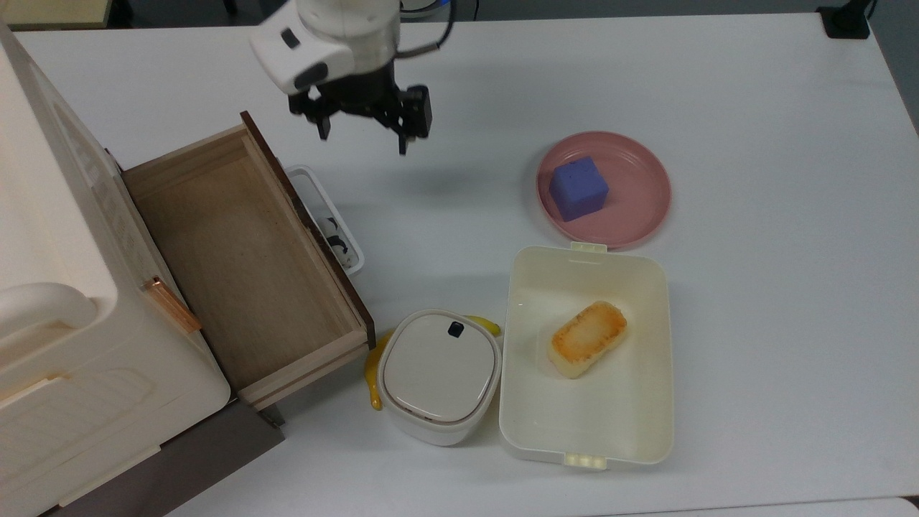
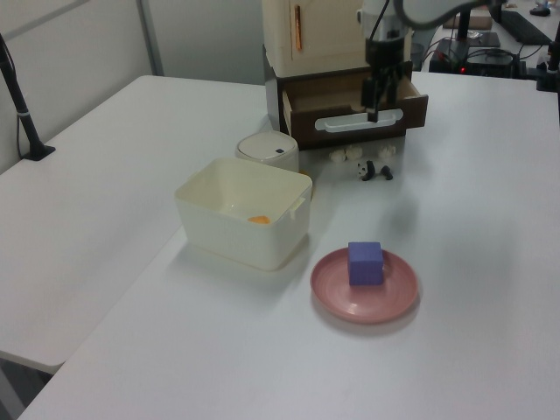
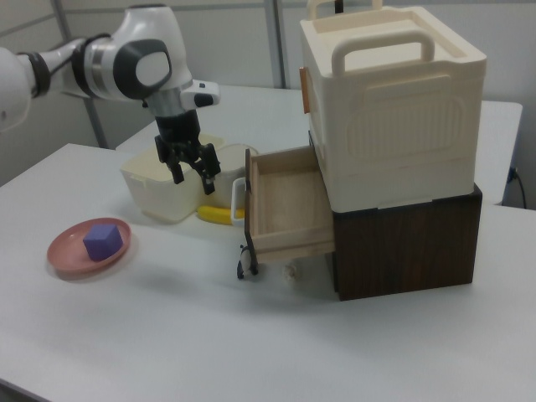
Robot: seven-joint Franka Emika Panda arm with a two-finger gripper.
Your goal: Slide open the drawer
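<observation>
Drawer [image 1: 244,266] — pulled out, pale wood inside

My pincer [image 1: 362,136] hangs over the white table [image 1: 754,86]; on the table sit a pink plate [image 1: 632,215], cream lunch box [image 1: 646,402], lidded pot [image 1: 439,373] and dark cabinet [image 3: 410,243] nearby.
</observation>
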